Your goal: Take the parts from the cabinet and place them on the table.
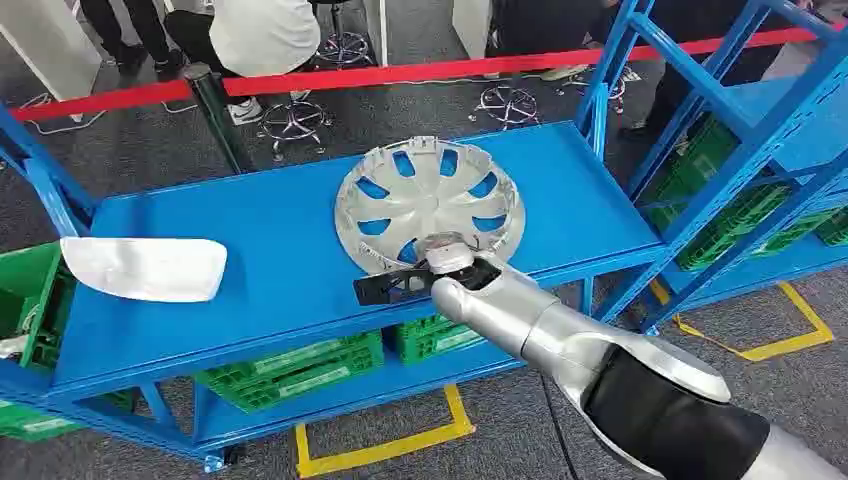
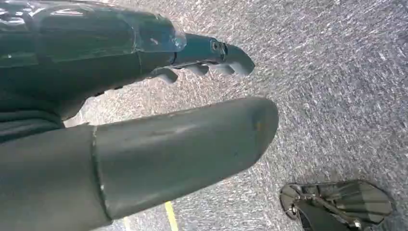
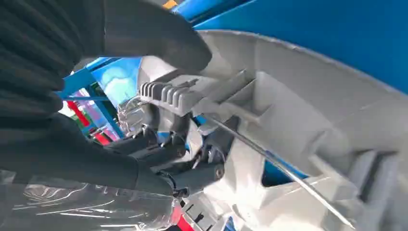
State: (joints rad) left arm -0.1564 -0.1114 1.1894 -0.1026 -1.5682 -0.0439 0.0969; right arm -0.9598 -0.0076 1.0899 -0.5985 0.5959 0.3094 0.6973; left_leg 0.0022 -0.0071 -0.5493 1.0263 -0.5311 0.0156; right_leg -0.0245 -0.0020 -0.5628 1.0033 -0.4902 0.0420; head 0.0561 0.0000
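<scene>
In the head view, the silver wheel cover (image 1: 430, 207) is seen lying flat, inner face up, on the blue table (image 1: 270, 270), spanning nearly its whole depth. The right hand (image 1: 455, 272) is reached over that near rim, fingers draped on it. A white curved panel (image 1: 145, 267) lies well apart on the same surface, beside a green crate (image 1: 30, 300) at the end. A red barrier tape (image 1: 400, 72) and people's legs are seen beyond.

In the left wrist view, the left hand (image 2: 144, 96) is shown hanging over grey carpet, fingers extended and apart, nothing grasped.

In the right wrist view, the right hand's thumb (image 3: 159, 33) is pressed on the outside of the cover's rim while the dark fingers (image 3: 192, 175) are curled under the ribbed inner edge; the rim appears to be pinched between them, though at this closeness a loosening grip cannot be ruled out.

The step in hand is judged to be the setting-down and release of the cover. It would be done well if the cover is confirmed fully supported by the surface before the fingers are eased apart, the thumb lifted first, and the hand drawn straight back toward the robot so that the rim clips are not snagged and the cover is not dragged off the near edge.
</scene>
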